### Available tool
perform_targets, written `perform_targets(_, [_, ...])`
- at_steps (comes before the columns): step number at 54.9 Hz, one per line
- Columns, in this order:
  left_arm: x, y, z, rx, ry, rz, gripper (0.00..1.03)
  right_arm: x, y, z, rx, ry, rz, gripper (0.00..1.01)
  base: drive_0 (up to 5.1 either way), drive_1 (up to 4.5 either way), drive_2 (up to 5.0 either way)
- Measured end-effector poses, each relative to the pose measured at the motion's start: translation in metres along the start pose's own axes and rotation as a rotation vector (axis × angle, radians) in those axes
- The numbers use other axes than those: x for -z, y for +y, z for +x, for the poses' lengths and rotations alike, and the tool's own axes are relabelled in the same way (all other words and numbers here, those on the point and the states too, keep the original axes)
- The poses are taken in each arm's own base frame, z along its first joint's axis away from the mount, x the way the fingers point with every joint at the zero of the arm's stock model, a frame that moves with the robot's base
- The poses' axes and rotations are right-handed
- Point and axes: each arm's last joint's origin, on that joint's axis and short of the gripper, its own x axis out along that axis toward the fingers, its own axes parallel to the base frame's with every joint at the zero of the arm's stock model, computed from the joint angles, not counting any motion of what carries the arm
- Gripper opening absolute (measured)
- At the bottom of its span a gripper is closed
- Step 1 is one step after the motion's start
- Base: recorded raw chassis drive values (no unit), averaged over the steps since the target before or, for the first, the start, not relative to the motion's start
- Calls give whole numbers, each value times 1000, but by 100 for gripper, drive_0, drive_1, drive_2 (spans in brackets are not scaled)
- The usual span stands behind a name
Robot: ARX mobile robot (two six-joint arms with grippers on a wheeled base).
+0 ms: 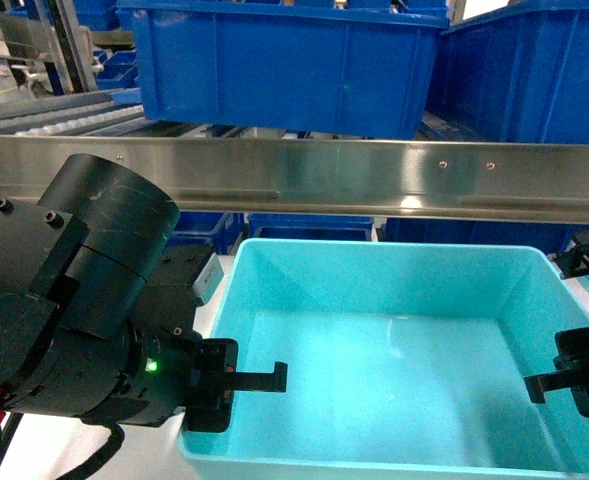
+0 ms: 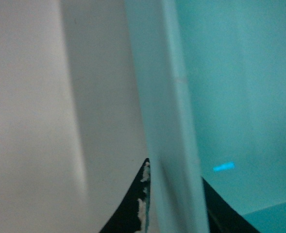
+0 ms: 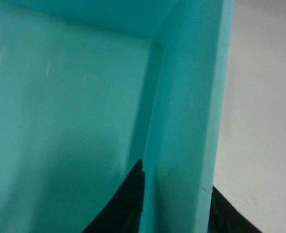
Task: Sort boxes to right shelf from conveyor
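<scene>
Turquoise box [image 1: 394, 370] low on the pale conveyor [image 1: 219, 290], long axis left to right, pinched between both arms: left gripper [image 1: 236, 385] straddling and seemingly closed on the left wall, right gripper [image 1: 572, 382] likewise on the right wall, equally near.

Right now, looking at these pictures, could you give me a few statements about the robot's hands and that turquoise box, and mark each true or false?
1. The turquoise box has nothing in it. True.
2. The left hand straddles the box's wall, one finger inside and one outside. True.
3. The right hand hangs well clear of the box. False: its fingers sit on either side of the right wall.
4. The box has a lid. False: it is open on top.
5. Dark blue bins stand beyond the steel rail. True.
</scene>
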Motion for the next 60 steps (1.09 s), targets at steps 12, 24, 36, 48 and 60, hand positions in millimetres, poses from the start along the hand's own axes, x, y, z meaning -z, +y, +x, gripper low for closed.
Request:
perform_targets(12, [0, -3, 0, -19, -23, -35, 2, 0, 0, 1, -19, -20, 43, 2, 0, 0, 0])
perform_targets(24, [2, -3, -3, -39, -40, -18, 2, 3, -3, -2, -21, -46, 59, 2, 0, 0, 0])
perform_targets(36, [2, -4, -15, -50, -69, 38, 2, 10, -5, -12, -34, -67, 81, 2, 0, 0, 0])
perform_targets(48, [-18, -4, -43, -34, -180, 47, 2, -9, -11, -40, -32, -187, 112, 2, 0, 0, 0])
perform_targets(60, [-33, -9, -76, -13, -276, 45, 2, -29, -15, -69, -30, -285, 126, 2, 0, 0, 0])
